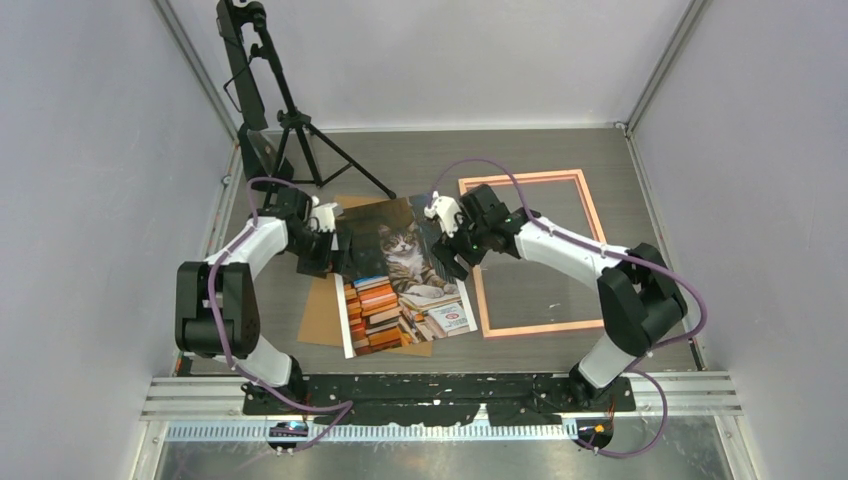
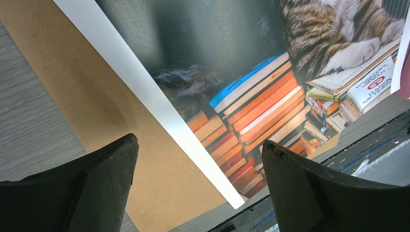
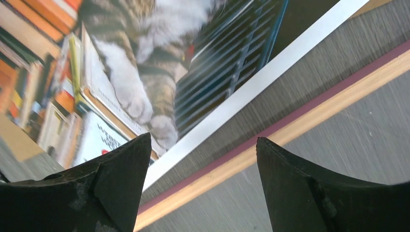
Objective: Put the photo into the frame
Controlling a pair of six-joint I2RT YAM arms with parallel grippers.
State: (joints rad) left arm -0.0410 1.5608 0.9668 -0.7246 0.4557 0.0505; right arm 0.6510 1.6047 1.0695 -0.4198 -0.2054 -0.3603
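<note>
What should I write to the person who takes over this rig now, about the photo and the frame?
Left gripper: jaws open, empty, over the left edge of the photo.
Right gripper: jaws open, empty, over its right edge.
Photo: face up on the brown board, left of the frame.
Frame: flat on the table, empty.
Done: nothing placed. Left: lift the photo and lay it in the frame.

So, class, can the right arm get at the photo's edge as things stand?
Probably yes: the open right gripper hovers over the white border of the photo, with nothing between them. The frame lies just beside, not overlapping.
</note>
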